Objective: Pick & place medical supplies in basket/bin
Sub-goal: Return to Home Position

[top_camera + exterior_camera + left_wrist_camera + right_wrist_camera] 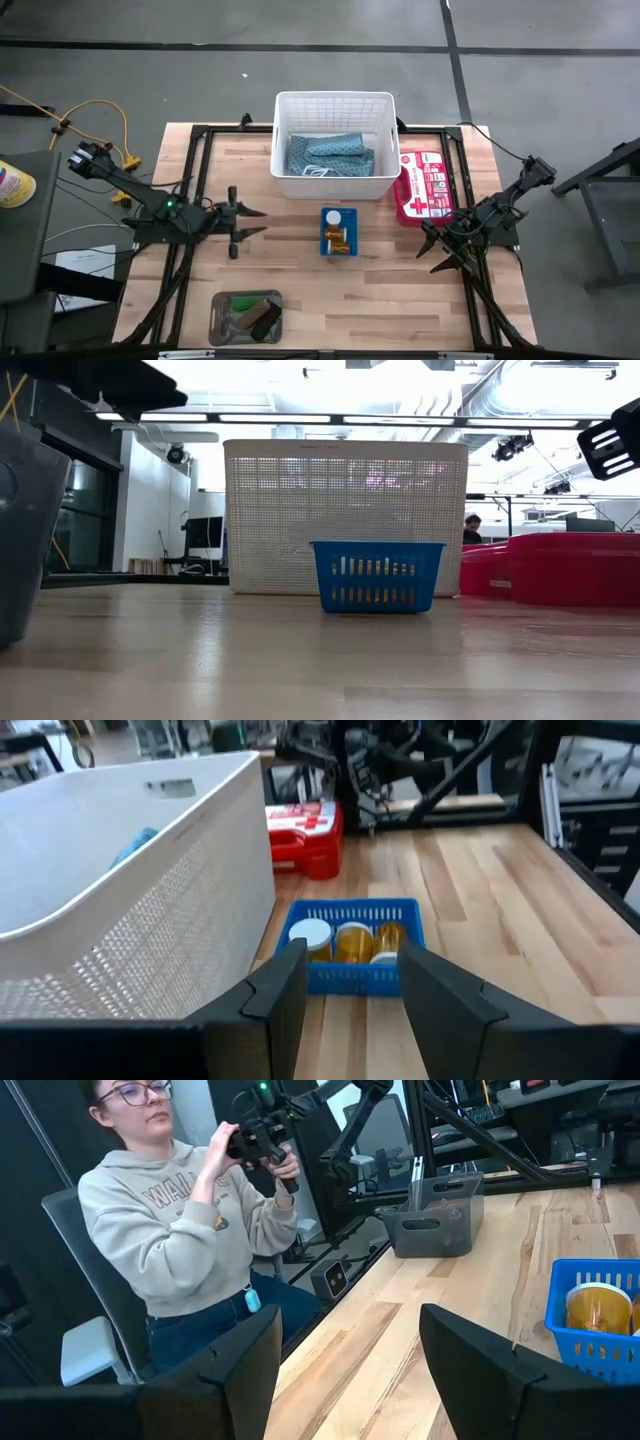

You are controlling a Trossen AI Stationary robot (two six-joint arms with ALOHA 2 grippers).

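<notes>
The left pincer (257, 222) is spread wide and holds nothing, left of the small blue basket (338, 231). The right pincer (436, 254) is also wide open and empty, near the red first-aid kit (424, 187). The blue cloths (330, 156) lie inside the white basket (335, 100).

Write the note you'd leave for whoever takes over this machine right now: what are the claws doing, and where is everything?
Left gripper: open, empty, left of the small blue basket.
Right gripper: open, empty, right of that basket, near the red first-aid kit.
Done: blue cloths lie inside the white basket.
Elsewhere: rolls in the grey tray; vials in the small blue basket.
Left: probably only parking both arms.
</notes>
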